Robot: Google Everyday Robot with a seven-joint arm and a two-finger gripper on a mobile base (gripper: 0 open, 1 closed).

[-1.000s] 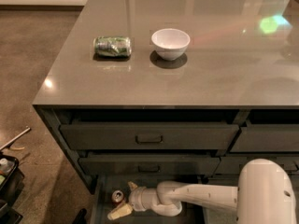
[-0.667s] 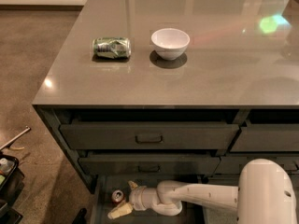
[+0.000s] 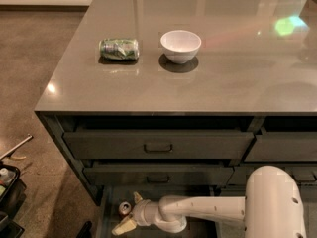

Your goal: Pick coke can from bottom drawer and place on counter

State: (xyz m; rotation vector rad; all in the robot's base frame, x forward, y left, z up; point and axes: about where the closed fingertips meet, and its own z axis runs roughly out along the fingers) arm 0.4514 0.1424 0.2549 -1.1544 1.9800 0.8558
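The coke can (image 3: 124,208) stands upright in the open bottom drawer (image 3: 105,217) at the lower edge of the view; its silver top and red side show. My gripper (image 3: 125,213) reaches into the drawer from the right on a white arm. It is open, with one pale fingertip (image 3: 136,198) behind the can and the other in front of it, so the can sits between them. The grey-brown counter (image 3: 198,83) tops the cabinet above.
A green-and-silver can (image 3: 119,49) lies on its side on the counter next to a white bowl (image 3: 181,45). Two shut drawers with rectangular handles (image 3: 158,147) sit above the open one. My white arm housing (image 3: 275,205) fills the lower right. Dark clutter (image 3: 7,187) lies on the floor at left.
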